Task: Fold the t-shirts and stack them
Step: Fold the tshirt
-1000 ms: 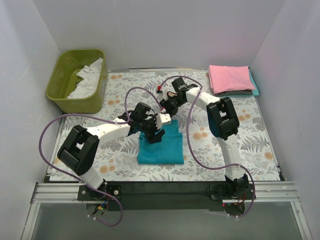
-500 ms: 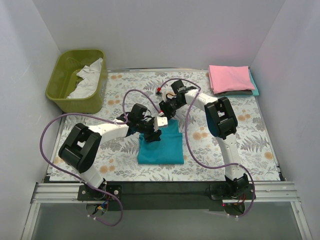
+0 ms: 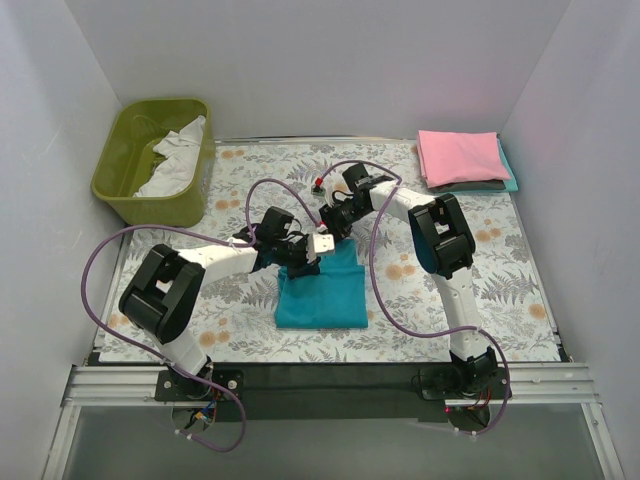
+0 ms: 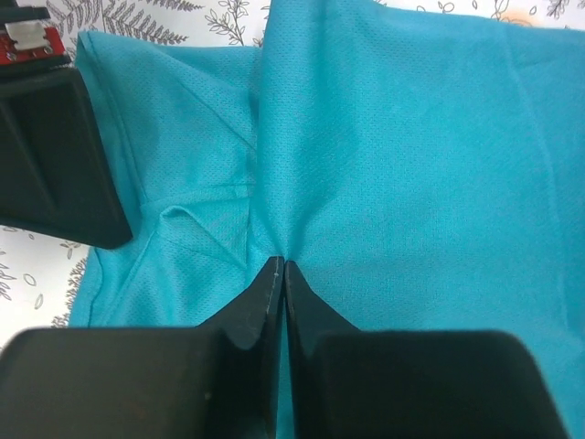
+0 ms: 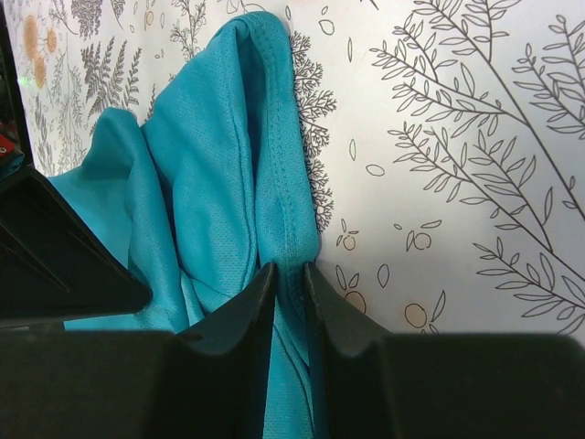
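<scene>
A teal t-shirt lies partly folded on the floral cloth in the middle of the table. My left gripper sits at the shirt's far left corner; in the left wrist view my left gripper is shut on a pinch of the teal t-shirt, with creases running from the tips. My right gripper is at the shirt's far edge. In the right wrist view my right gripper grips a bunched hem of the teal t-shirt. A folded pink t-shirt tops a stack at the back right.
An olive-green tub with white cloth in it stands at the back left. Purple cables loop over the floral table cloth beside both arms. The two wrists are close together above the shirt's far edge.
My left gripper has closed on the teal cloth and shifted slightly down. The right gripper's jaws have narrowed onto the hem. The shirt's far edge is a little more bunched.
</scene>
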Available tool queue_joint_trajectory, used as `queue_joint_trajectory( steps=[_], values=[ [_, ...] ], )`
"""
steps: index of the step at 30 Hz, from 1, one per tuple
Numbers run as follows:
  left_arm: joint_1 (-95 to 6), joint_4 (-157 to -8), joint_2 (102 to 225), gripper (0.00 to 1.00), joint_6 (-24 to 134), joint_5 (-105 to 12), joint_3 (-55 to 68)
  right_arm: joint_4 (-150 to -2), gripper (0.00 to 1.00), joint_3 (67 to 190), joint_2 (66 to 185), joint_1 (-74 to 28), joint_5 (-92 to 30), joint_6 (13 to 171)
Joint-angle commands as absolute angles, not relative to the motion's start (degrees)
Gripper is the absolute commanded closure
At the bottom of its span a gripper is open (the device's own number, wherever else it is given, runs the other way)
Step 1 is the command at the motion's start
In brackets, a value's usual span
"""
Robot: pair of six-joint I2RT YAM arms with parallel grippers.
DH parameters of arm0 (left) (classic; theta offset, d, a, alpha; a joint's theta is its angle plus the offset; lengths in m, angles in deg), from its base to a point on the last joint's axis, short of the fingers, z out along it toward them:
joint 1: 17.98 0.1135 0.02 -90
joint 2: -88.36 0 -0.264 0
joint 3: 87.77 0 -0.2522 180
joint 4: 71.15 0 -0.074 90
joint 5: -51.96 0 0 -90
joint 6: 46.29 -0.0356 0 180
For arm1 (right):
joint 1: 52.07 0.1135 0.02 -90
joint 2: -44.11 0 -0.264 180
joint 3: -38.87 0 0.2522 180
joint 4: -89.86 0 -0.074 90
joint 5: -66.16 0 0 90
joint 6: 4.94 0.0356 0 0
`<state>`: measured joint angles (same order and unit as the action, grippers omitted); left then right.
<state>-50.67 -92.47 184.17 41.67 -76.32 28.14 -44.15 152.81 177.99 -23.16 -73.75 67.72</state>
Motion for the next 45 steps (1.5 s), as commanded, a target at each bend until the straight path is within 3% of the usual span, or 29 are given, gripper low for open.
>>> queue_joint_trajectory(
  steps=[1, 12, 22, 29, 31, 34, 38, 45],
  values=[
    [-50.2, -93.1, 182.9, 0.97, 40.8, -76.1, 26.1, -42.9, 0.77, 150.5, 180.3, -22.7, -71.3, 66.4],
    [-48.6, -95.4, 177.6, 1.00, 41.4, -75.0, 20.9, -42.9, 0.82, 149.4, 180.8, -22.7, -71.7, 65.3],
    [-44.6, -94.9, 184.2, 1.00, 37.7, -74.2, 16.9, -42.8, 0.83, 150.8, 180.6, -22.7, -73.1, 65.5],
    [-44.4, -89.8, 187.6, 1.00, 37.6, -73.6, 19.2, -42.3, 0.67, 156.2, 178.8, -23.7, -66.8, 66.1],
    [-44.4, -89.0, 187.8, 1.00, 37.9, -74.1, 19.4, -42.2, 0.67, 158.0, 178.6, -24.2, -65.7, 66.2],
    [-44.5, -88.6, 188.1, 1.00, 38.0, -73.9, 19.8, -41.5, 0.75, 161.3, 180.0, -25.1, -65.8, 66.5],
    [-44.5, -88.7, 186.8, 1.00, 37.3, -73.4, 20.4, -41.2, 0.95, 160.7, 182.3, -24.7, -70.0, 66.6],
    [-44.4, -93.0, 183.6, 1.00, 36.4, -70.9, 17.7, -41.5, 0.99, 154.8, 184.6, -22.7, -72.9, 65.0]
  ],
)
